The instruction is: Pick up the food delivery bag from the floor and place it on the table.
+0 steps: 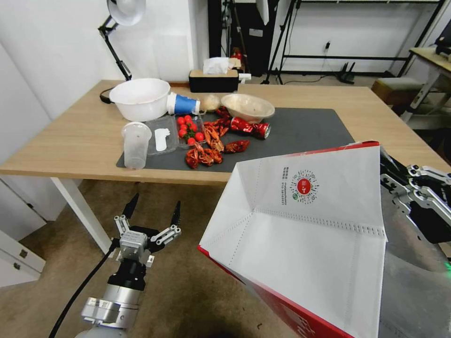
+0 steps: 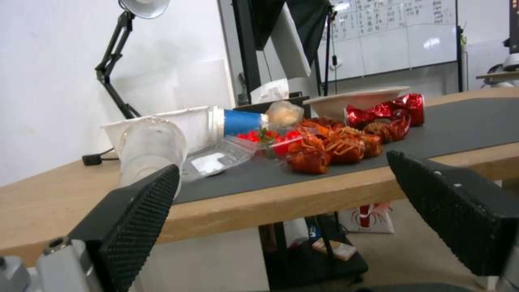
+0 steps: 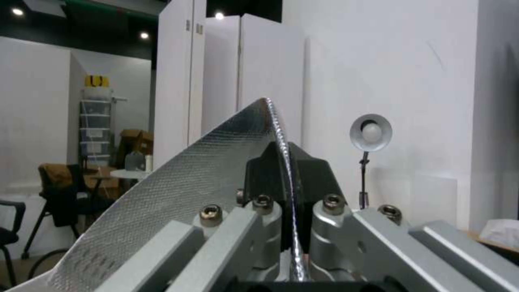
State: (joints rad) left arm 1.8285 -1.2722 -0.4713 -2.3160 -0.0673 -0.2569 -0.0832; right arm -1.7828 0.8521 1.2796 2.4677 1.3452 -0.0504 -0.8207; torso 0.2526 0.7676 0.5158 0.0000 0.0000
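The right pincer (image 3: pixel 289 170) is pinched tight on the bag's (image 1: pixel 310 234) foil edge, and the bag hangs up off the floor (image 1: pixel 188 291). The left pincer (image 1: pixel 152 213) waits open, low beside it. The bag is not on the bench (image 1: pixel 70 141) yet; it must go ahead of the pincer onto it.

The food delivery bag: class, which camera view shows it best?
The head view: the food delivery bag shows its white panel, logo and red trim. The right wrist view shows its foil edge pinched in the right end effector.

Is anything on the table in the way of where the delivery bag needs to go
The food delivery bag is held by the right gripper. The right part of the table looks bare, while crayfish, bowls and cups crowd the left of the dark mat.
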